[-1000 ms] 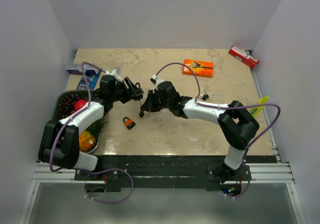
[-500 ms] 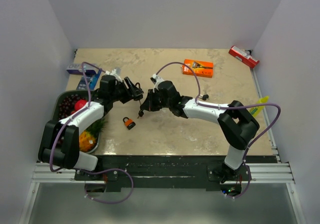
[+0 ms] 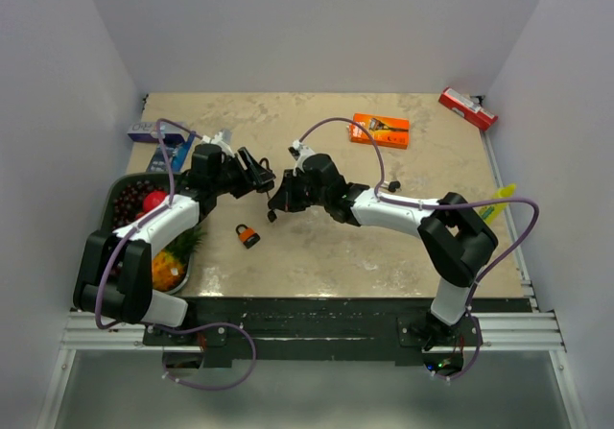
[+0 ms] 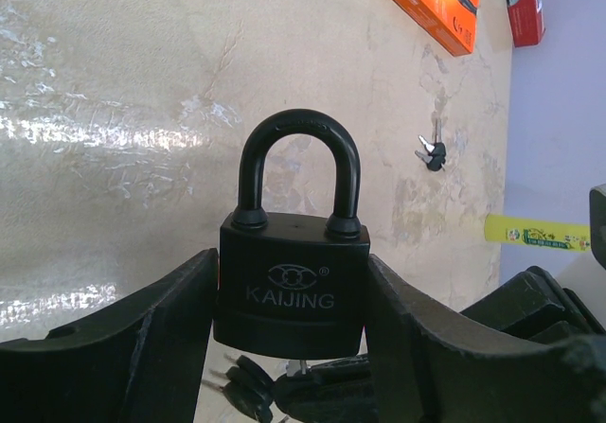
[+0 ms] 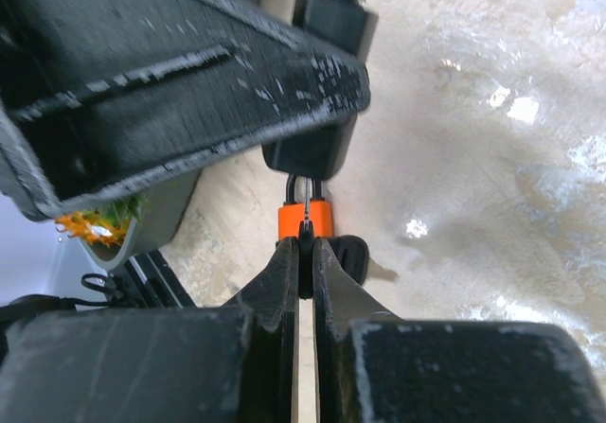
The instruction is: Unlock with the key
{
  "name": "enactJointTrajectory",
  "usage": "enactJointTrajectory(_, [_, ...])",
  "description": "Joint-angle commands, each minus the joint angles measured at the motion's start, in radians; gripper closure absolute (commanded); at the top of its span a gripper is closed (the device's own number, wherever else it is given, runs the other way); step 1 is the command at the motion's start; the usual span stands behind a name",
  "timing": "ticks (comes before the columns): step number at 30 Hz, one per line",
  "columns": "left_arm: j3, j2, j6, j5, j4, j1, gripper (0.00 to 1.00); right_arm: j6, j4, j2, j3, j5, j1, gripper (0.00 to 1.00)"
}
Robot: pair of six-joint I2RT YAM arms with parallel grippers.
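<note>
surface: pale marbled table (image 3: pixel 384 247).
left gripper (image 3: pixel 256 174): clasped black padlock (image 4: pixel 292 295), centre-left of top view.
right gripper (image 5: pixel 303 250): clenched on key (image 5: pixel 306 215).
step: apparently aligning key under black padlock.
next: called for straight insertion, then a twist.

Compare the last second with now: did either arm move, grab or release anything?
The right gripper, shut on the key, shifted only slightly: a touch nearer, then back toward the black padlock. Nothing was grabbed or released. The left gripper holds that padlock as before; the orange padlock lies unmoved on the table.
</note>
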Motion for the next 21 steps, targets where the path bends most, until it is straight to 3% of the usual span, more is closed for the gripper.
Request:
enactJointTrajectory(1, [0.034,-0.039,-0.001,0.031,0.07,0.005,1.0,0.013,0.078,-0.019,0.056,0.03,-0.004,1.0])
enactJointTrajectory(21, [0.031,-0.036,0.0,0.01,0.067,0.005,1.0,0.04,0.057,-0.014,0.074,0.147,-0.004,1.0])
